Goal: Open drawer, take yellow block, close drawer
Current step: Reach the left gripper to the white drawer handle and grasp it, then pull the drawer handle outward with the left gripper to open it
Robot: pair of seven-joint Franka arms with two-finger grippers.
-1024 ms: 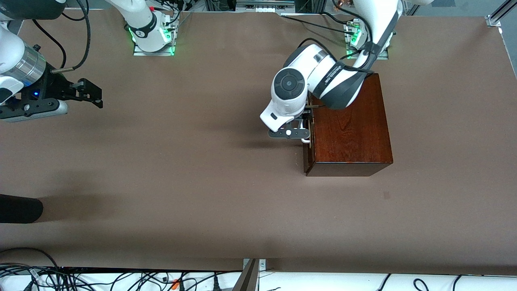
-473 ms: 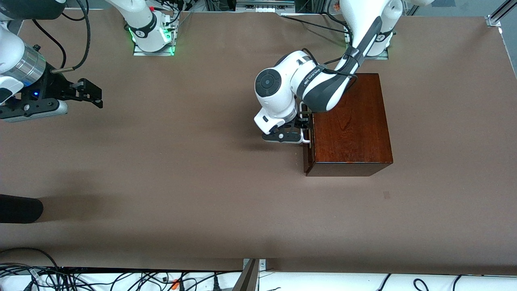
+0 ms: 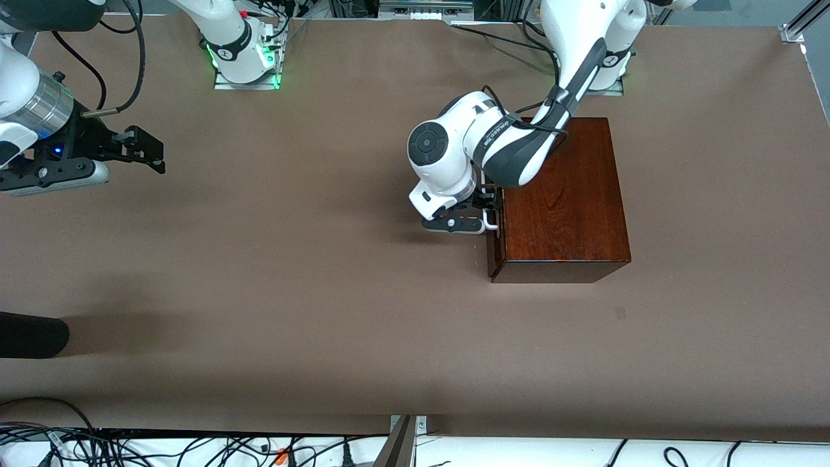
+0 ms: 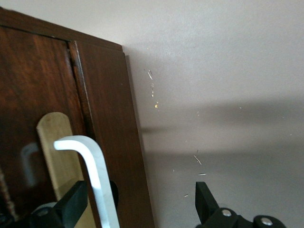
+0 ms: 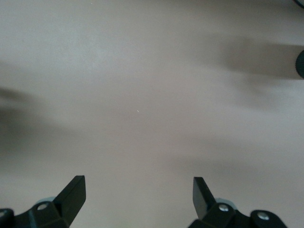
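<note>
A glossy reddish-brown wooden box (image 3: 564, 201) stands toward the left arm's end of the table. Its drawer (image 4: 38, 80) looks shut, with the dark front facing the right arm's end. My left gripper (image 3: 487, 209) is at that front, open. In the left wrist view the white bar handle (image 4: 97, 175) lies between the spread fingers of the left gripper (image 4: 141, 202), close to one fingertip (image 4: 76, 199). The yellow block is hidden. My right gripper (image 3: 148, 152) waits open over bare table at the right arm's end, its open jaws (image 5: 138, 194) holding nothing.
A dark rounded object (image 3: 32, 334) pokes in at the table's edge at the right arm's end. Cables (image 3: 194, 447) run along the edge nearest the front camera. A pale wood strip (image 4: 54, 142) sits under the handle.
The left arm has swung its wrist toward the right arm's end and brought its gripper in around the handle. The right arm has not moved.
</note>
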